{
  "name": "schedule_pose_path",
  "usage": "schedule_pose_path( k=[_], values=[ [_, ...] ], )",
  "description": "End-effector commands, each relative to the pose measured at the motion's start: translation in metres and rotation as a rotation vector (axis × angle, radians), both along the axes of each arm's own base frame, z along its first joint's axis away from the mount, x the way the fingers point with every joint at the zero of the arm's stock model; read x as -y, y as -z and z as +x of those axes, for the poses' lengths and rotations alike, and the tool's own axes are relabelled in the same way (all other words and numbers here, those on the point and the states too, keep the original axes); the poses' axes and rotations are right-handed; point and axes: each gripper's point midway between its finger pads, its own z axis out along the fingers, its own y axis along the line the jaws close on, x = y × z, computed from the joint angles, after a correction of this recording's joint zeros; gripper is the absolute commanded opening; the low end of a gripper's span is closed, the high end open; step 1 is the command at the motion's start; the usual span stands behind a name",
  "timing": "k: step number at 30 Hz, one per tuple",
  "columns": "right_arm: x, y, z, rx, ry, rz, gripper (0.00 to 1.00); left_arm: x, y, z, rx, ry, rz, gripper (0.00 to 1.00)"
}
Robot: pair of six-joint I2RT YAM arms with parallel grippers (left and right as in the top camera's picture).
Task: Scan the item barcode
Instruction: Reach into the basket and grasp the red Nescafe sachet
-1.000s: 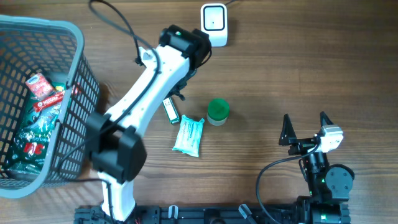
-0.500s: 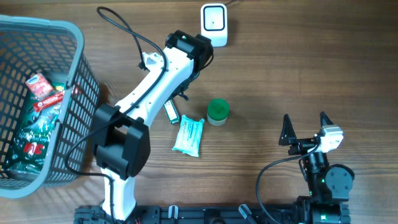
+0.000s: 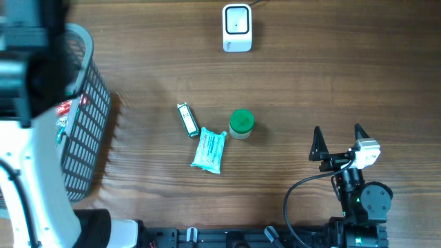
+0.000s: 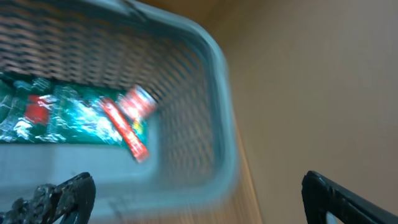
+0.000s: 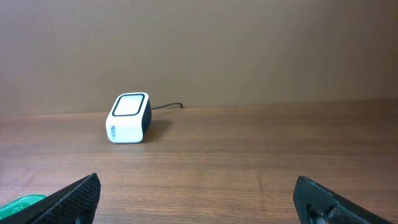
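Note:
The white barcode scanner [image 3: 236, 27] stands at the far middle of the table; the right wrist view has the scanner [image 5: 129, 117] ahead and to the left. Three items lie mid-table: a small green-and-white stick pack [image 3: 187, 120], a teal packet [image 3: 209, 150] and a green-lidded jar [image 3: 241, 123]. My left arm [image 3: 27, 172] looms blurred over the grey basket [image 3: 86, 117]. In its wrist view the left gripper [image 4: 199, 205] is open and empty above the basket rim [image 4: 217, 81]. My right gripper [image 3: 337, 141] rests open and empty at the near right.
Inside the basket lie a green foil packet [image 4: 68, 118], a red pack [image 4: 135, 102] and a red stick [image 4: 127, 132]. The jar's green lid [image 5: 18, 204] shows at the lower left of the right wrist view. A cable runs back from the scanner.
My left arm has swung from beside the scanner over to the basket at the left, and its jaws have opened wide. The right arm and the table items have not moved.

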Motion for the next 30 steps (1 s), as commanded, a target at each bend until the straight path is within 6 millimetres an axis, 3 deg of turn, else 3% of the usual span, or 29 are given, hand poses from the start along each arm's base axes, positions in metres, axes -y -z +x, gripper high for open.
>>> schedule_pose_path(
  k=[1,3,5,8,11,17,23,27,30],
  values=[
    [0.000,-0.002,0.000,0.009,0.003,-0.007,1.00,-0.056,0.066,0.008,-0.128,-0.131,-0.223,1.00],
    [0.000,-0.002,0.000,0.009,0.003,-0.007,1.00,-0.080,0.107,0.004,-0.200,-0.196,-0.375,0.96],
    [0.000,-0.002,0.000,0.009,0.003,-0.007,1.00,-0.100,0.162,0.001,-0.306,-0.268,-0.522,0.99],
    [0.000,-0.002,0.000,0.009,0.003,-0.007,1.00,-0.113,0.212,0.000,-0.409,-0.351,-0.599,1.00],
    [0.000,-0.002,0.000,0.009,0.003,-0.007,1.00,-0.121,0.270,0.015,-0.508,-0.366,-0.635,0.99],
    [0.000,-0.002,0.000,0.009,0.003,-0.007,1.00,-0.122,0.338,0.037,-0.606,-0.360,-0.661,0.99],
    [0.000,-0.002,0.000,0.009,0.003,-0.007,1.00,-0.116,0.390,0.040,-0.711,-0.358,-0.689,1.00],
    [0.000,-0.002,0.000,0.009,0.003,-0.007,1.00,-0.107,0.407,0.041,-0.762,-0.341,-0.693,0.97],
    [0.000,-0.002,0.000,0.009,0.003,-0.007,1.00,-0.098,0.414,0.041,-0.795,-0.326,-0.689,0.83]
  ],
)
